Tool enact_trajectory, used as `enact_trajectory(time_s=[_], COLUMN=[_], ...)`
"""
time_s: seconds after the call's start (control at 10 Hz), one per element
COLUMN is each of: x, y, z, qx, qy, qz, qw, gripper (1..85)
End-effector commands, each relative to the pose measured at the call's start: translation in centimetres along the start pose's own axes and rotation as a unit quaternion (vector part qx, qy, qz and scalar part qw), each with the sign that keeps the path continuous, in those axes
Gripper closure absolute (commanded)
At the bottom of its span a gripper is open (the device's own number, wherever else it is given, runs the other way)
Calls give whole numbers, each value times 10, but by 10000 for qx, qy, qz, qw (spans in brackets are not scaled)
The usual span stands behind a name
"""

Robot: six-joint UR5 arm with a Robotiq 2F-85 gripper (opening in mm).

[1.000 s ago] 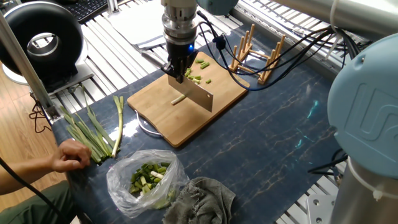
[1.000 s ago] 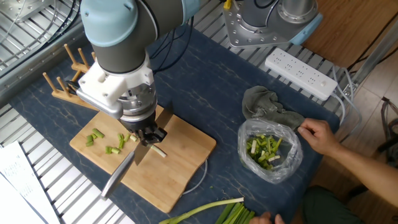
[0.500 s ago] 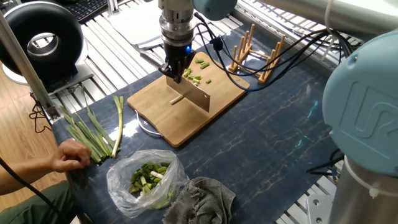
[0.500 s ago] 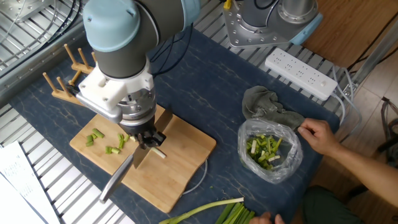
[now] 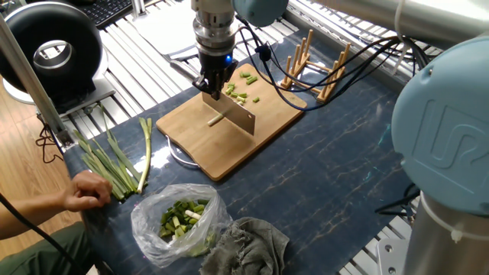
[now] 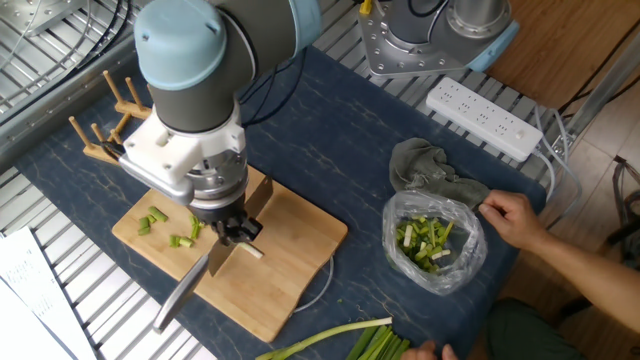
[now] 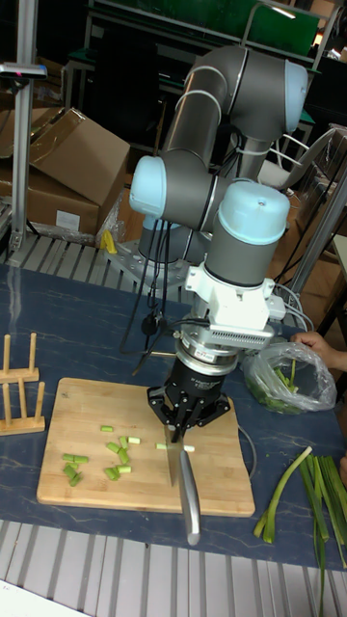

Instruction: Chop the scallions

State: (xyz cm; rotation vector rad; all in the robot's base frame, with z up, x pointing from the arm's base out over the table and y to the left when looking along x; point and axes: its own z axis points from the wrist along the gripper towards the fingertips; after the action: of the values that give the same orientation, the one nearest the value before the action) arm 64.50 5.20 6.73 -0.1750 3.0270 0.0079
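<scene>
Scallions (image 5: 216, 120), a pale stub, lie beside the knife (image 5: 233, 115) clamped in the tool (image 5: 212, 85).

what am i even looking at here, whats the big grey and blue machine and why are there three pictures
It is a robot arm with grey tubes and blue joint caps. Three cameras show the same moment: two look down at the table from opposite sides, and the tall picture faces the arm head-on.

At its tip, the end effector is shut on a knife, whose blade stands on a wooden cutting board. The blade rests beside a short pale piece of scallion, and small green cut bits lie farther along the board.

Off the board lie long uncut green stalks, a clear bag of chopped greens, a grey cloth and a wooden rack. A person's hand rests by the stalks.
</scene>
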Motion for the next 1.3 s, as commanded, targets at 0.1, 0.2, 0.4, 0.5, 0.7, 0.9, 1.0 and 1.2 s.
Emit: enact_trajectory(time_s=[0.1,0.2,0.4,0.5,0.7,0.9,1.0,1.2], x=[2,7,16,21,33,29,23,13], y=[-4,-6,-12,-12,2,17,17,14], z=[6,0,-28,-49,-67,-61,-53,-39], qx=[28,49,1,-108,-399,-600,-565,-451], qy=[-43,37,280,451,653,633,554,412], qz=[-29,-55,-188,-188,-77,231,295,333], qw=[10000,10000,9994,9987,9970,9959,9964,9976], gripper=[840,840,840,840,840,840,840,840])
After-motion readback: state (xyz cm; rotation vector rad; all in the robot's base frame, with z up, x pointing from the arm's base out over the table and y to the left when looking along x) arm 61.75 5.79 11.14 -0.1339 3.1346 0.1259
